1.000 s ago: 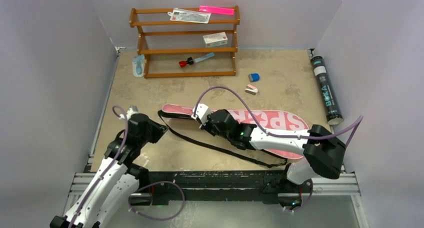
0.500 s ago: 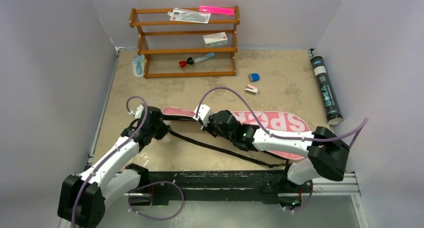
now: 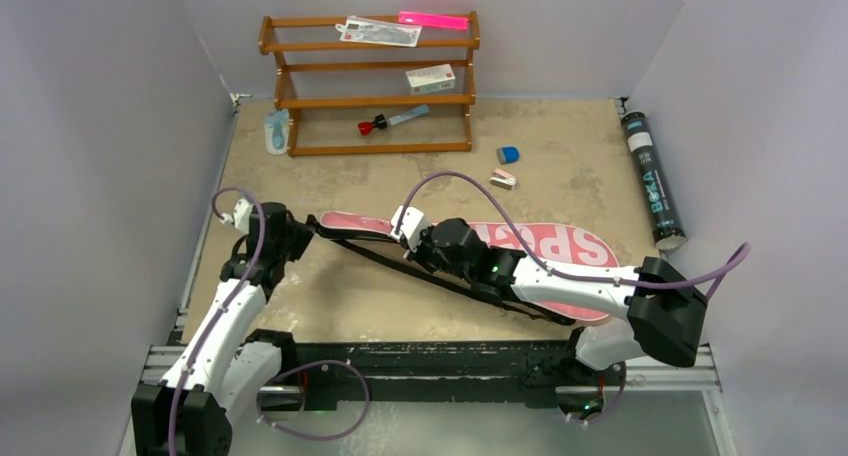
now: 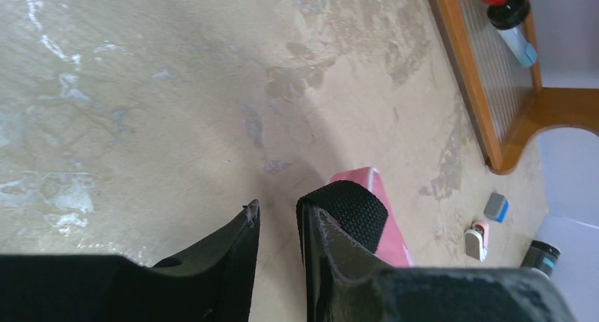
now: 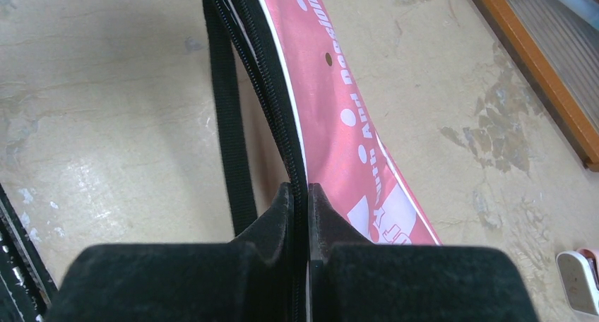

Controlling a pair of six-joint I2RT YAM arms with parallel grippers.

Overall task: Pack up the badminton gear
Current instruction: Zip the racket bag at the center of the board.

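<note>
Bag location: the pink bag (image 3: 560, 241) stretches, partly lifted, across the middle of the table (image 3: 330, 176), its narrow end toward 9 o'clock and its lettered wide end toward 3 o'clock.
Other gear: the black tube (image 3: 650, 176) lies along the wall at 2 o'clock, well apart from the bag. No racket or shuttlecock is seen, and it cannot be told whether any are inside the bag.
Handling: the bag is judged to be light, soft fabric that will sag and fold when lifted by one point. The smooth printed face is likely to be slippery.
Where to hold: the stiffer zip edge (image 5: 272, 89) or the black strap (image 5: 229, 124) is judged the best purchase. A second hold near the narrow end would keep the mouth taut.
Right jaws: the right gripper (image 5: 300, 195) is pressed together on the zip edge, with the strap just beside it.
Right arm pose: it is stretched low from its base at 5 o'clock toward 10 o'clock and lies over the bag's lettering.
Left jaws: the left gripper (image 4: 275, 212) is parted by a narrow gap. Bare table and the black strap show between the fingers and nothing is held.
Left arm pose: it is extended from 7 o'clock toward 11 o'clock, with the wrist turned toward 3 o'clock. The bag's pink end sits just past one fingertip.
Background: a wooden rack (image 3: 370, 101) stands at 12 o'clock.
</note>
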